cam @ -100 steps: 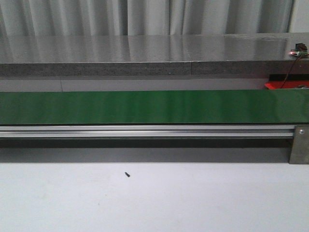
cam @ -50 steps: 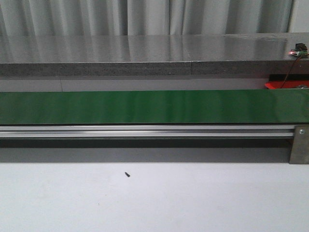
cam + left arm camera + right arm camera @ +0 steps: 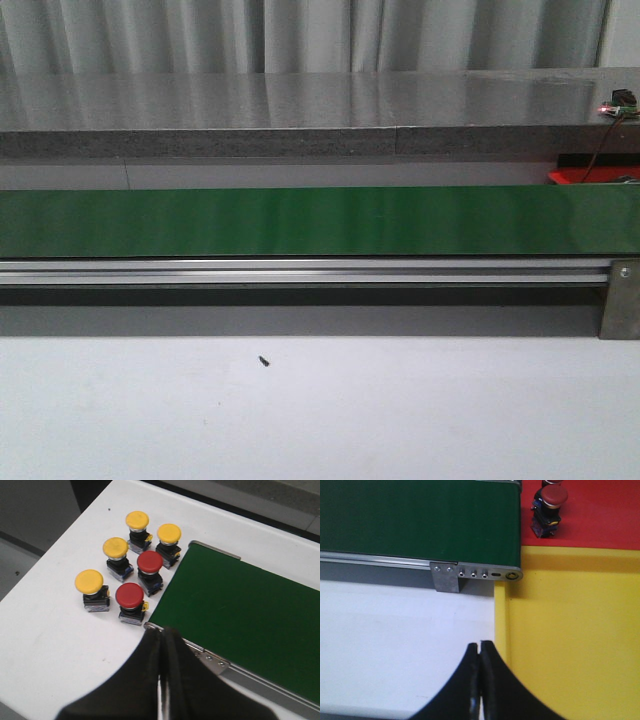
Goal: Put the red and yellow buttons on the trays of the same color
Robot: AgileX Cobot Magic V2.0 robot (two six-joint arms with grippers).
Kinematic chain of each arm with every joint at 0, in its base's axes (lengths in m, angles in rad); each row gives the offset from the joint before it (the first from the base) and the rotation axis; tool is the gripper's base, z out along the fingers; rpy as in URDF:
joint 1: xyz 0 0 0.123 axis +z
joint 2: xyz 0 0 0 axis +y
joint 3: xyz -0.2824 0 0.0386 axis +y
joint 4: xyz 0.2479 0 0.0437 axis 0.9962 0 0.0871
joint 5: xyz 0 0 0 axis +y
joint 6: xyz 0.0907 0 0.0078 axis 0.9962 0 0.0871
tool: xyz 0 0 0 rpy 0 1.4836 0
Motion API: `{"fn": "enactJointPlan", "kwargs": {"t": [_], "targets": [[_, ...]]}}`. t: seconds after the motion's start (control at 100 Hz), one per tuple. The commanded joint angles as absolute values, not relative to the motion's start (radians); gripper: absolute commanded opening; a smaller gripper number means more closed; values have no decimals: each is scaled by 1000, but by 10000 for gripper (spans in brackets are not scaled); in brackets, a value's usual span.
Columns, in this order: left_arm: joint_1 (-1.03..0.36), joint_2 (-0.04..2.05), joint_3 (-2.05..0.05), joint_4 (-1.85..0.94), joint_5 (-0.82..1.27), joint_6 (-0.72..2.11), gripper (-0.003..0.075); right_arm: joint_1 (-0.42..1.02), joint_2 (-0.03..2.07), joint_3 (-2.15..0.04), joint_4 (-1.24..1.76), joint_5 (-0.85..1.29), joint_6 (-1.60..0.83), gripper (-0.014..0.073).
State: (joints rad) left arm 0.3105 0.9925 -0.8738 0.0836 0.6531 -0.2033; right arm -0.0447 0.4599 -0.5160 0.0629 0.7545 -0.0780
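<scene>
Your left gripper [image 3: 161,640] hangs with jaws together and empty; six buttons [image 3: 131,595] stand clustered on the table [image 3: 55,645] just ahead of it, beside the belt [image 3: 240,610] end. It's the nearer arm. Your right gripper [image 3: 480,652], also closed, hovers by the yellow tray [image 3: 570,640]; the red tray [image 3: 605,515] holds two red buttons [image 3: 547,510].

My front camera looks low and level across the desk [image 3: 320,410] at the long green belt [image 3: 320,222]. My left wrist camera looks down, close, on the belt's one end [image 3: 240,615]; my right wrist camera looks steeply down on the other end [image 3: 420,517]. All three views share that belt.
</scene>
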Motion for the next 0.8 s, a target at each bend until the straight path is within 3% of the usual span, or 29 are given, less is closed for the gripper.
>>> {"fn": "enactJointPlan", "kwargs": {"t": [0.0, 0.3, 0.4, 0.57, 0.62, 0.67, 0.79], "targets": [[391, 1009, -911, -9, 577, -99, -19, -44, 463, -537, 67, 693, -76, -69], [600, 1122, -930, -70, 555, 0, 8, -44, 463, -537, 67, 693, -76, -69], [629, 1195, -960, -77, 555, 0, 132, -44, 463, -537, 67, 693, -76, -69], [646, 1337, -1039, -85, 580, 0, 504, -44, 463, -537, 67, 693, -76, -69], [646, 1375, -1068, -85, 598, 0, 575, -44, 463, -537, 67, 693, -76, -69], [646, 1417, -1106, -100, 615, 0, 605, -44, 463, -537, 67, 693, -76, -69], [646, 1506, -1192, -111, 666, 0, 594, -44, 463, -537, 67, 693, -76, -69]]}}
